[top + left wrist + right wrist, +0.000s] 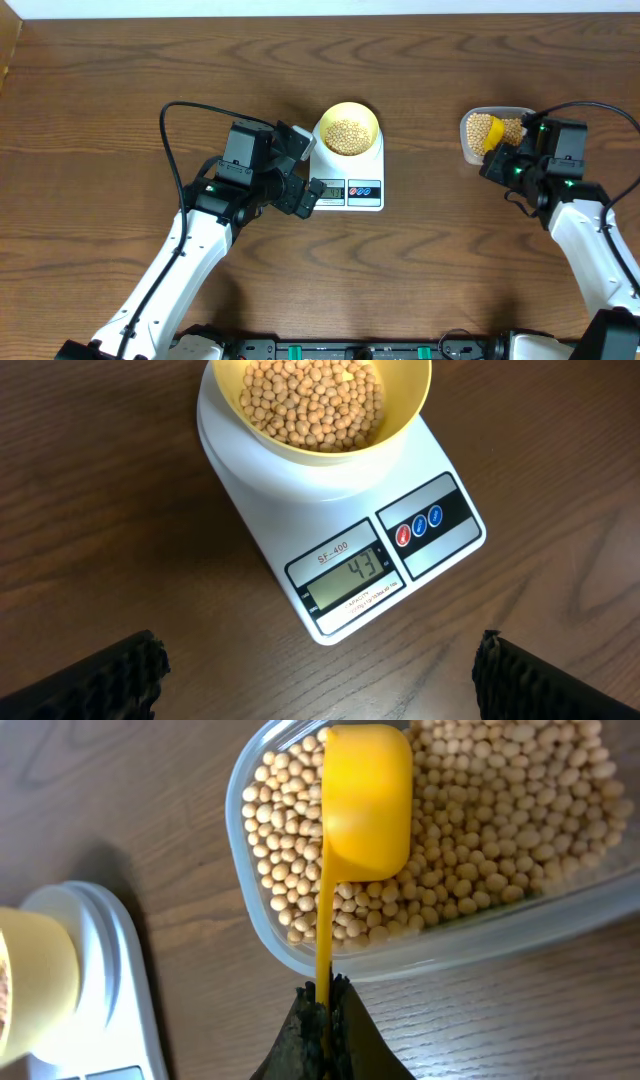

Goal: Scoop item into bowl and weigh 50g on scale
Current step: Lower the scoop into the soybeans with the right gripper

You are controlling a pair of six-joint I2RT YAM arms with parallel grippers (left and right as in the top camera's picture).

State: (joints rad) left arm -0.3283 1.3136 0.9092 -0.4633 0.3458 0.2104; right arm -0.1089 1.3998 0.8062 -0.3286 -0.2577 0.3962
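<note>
Beans fill bowl on scale; left pincer gapes empty; right pincer clamps scoop.

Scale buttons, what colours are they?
The buttons are one red and two blue, clearest in the left wrist view.

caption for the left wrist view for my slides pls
Pale yellow round bowl of tan beans on white digital kitchen scale reading 43, open left fingers below.

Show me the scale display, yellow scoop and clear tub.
scale display (345,572), left wrist view, the number window.
yellow scoop (368,805), right wrist view, its cup.
clear tub (480,930), right wrist view, near wall.
</note>
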